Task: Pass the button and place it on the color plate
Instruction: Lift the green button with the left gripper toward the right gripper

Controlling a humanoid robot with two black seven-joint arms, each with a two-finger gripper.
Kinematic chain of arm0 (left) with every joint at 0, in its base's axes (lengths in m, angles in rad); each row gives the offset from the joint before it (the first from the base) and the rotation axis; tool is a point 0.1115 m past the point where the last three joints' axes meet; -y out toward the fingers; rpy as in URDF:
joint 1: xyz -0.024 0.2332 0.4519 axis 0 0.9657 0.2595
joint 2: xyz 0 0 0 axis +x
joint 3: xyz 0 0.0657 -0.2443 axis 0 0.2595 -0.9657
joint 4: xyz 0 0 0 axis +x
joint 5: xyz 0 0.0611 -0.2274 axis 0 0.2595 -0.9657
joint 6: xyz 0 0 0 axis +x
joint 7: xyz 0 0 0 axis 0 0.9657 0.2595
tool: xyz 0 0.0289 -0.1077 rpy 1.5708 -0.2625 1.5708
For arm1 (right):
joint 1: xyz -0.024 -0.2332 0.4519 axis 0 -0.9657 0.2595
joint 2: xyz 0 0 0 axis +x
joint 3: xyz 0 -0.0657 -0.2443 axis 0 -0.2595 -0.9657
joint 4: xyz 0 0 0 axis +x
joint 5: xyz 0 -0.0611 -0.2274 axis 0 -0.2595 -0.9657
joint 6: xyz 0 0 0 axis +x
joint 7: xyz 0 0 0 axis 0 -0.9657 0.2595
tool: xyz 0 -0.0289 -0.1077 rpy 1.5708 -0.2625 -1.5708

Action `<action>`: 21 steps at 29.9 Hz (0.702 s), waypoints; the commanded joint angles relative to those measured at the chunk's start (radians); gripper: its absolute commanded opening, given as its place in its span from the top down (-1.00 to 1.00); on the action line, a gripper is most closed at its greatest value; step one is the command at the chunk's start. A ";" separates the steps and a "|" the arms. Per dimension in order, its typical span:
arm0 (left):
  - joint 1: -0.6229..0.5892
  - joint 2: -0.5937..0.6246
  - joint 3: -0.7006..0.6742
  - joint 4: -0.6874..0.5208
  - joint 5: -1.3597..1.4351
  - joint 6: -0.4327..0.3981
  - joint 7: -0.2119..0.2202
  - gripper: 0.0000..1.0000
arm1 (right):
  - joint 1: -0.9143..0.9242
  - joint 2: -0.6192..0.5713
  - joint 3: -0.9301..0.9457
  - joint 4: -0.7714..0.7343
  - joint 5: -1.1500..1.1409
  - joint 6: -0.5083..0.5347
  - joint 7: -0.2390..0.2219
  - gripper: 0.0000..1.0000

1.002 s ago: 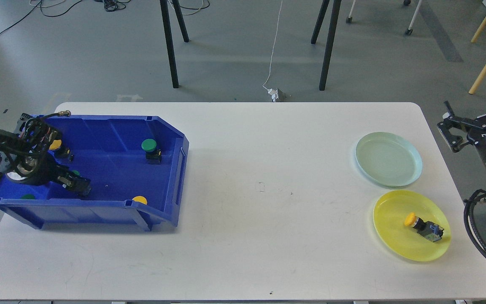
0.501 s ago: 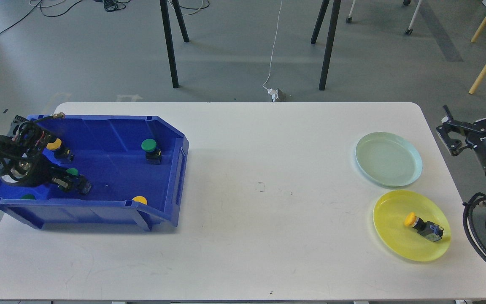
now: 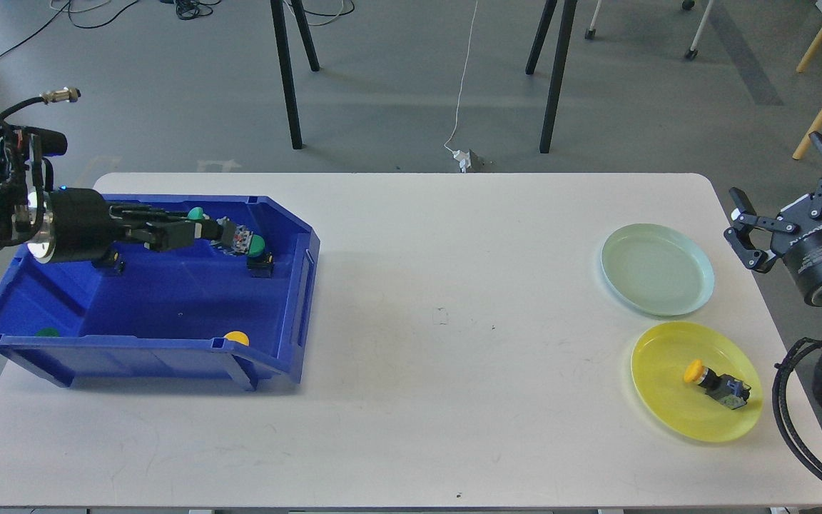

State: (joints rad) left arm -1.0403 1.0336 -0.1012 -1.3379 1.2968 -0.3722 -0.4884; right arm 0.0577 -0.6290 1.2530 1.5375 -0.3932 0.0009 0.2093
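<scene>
Left pincer (image 3: pixel 215 232) clamped on green button (image 3: pixel 197 213), held above blue bin (image 3: pixel 290 300) on counter (image 3: pixel 454 400). Right pincer (image 3: pixel 785 196) spread apart, waiting off counter's right edge. Step in hand: carry to handover. Next: meet mid-counter, then pale green plate (image 3: pixel 657 268).

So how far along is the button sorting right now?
Done: one yellow button lies on the yellow plate. In hand: the left tool holds a green button above the blue bin; the right tool waits open beside the empty green plate. Left: the handover, placing it there, then the other buttons visible in the bin.
</scene>
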 commanded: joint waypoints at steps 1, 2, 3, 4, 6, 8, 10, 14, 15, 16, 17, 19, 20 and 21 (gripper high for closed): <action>0.002 -0.093 -0.041 -0.099 -0.209 0.009 0.000 0.79 | 0.091 -0.011 -0.130 0.003 -0.121 0.007 0.002 -1.00; 0.002 -0.139 -0.052 -0.101 -0.250 0.009 0.000 0.79 | 0.137 -0.017 -0.182 0.001 -0.121 0.013 0.002 -1.00; 0.002 -0.182 -0.063 -0.098 -0.284 0.010 0.000 0.79 | 0.181 -0.027 -0.226 0.001 -0.121 0.016 0.004 -1.00; 0.005 -0.231 -0.069 -0.087 -0.321 0.012 0.000 0.79 | 0.233 -0.037 -0.280 0.001 -0.119 0.016 0.007 -1.00; 0.016 -0.314 -0.074 -0.049 -0.378 0.019 0.000 0.79 | 0.331 -0.035 -0.383 0.001 -0.118 0.016 0.021 -1.00; 0.025 -0.377 -0.080 -0.006 -0.407 0.026 0.000 0.79 | 0.424 -0.026 -0.490 -0.002 -0.116 0.019 0.042 -1.00; 0.052 -0.424 -0.103 0.031 -0.422 0.026 0.000 0.78 | 0.506 0.009 -0.599 -0.007 -0.105 0.024 0.067 -1.00; 0.111 -0.465 -0.181 0.046 -0.424 0.018 0.000 0.78 | 0.574 0.087 -0.682 -0.019 -0.052 0.030 0.093 -1.00; 0.118 -0.465 -0.198 0.048 -0.425 0.013 0.000 0.78 | 0.576 0.106 -0.684 -0.025 -0.049 0.030 0.094 -1.00; 0.127 -0.465 -0.209 0.051 -0.427 0.010 0.000 0.78 | 0.579 0.126 -0.684 -0.033 -0.049 0.030 0.094 -0.99; 0.132 -0.466 -0.210 0.054 -0.425 0.009 0.000 0.78 | 0.587 0.140 -0.684 -0.037 -0.049 0.030 0.096 -0.99; 0.132 -0.466 -0.210 0.054 -0.425 0.009 0.000 0.78 | 0.597 0.150 -0.687 -0.040 -0.049 0.031 0.100 -0.99; 0.132 -0.466 -0.210 0.054 -0.425 0.007 0.000 0.78 | 0.599 0.152 -0.690 -0.039 -0.047 0.033 0.105 -0.99; 0.132 -0.468 -0.210 0.055 -0.425 0.007 0.000 0.78 | 0.597 0.152 -0.693 -0.037 -0.047 0.039 0.110 -0.99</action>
State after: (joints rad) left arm -0.9099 0.5682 -0.3091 -1.2844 0.8710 -0.3633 -0.4886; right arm 0.6500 -0.4863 0.5672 1.4995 -0.4415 0.0316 0.3089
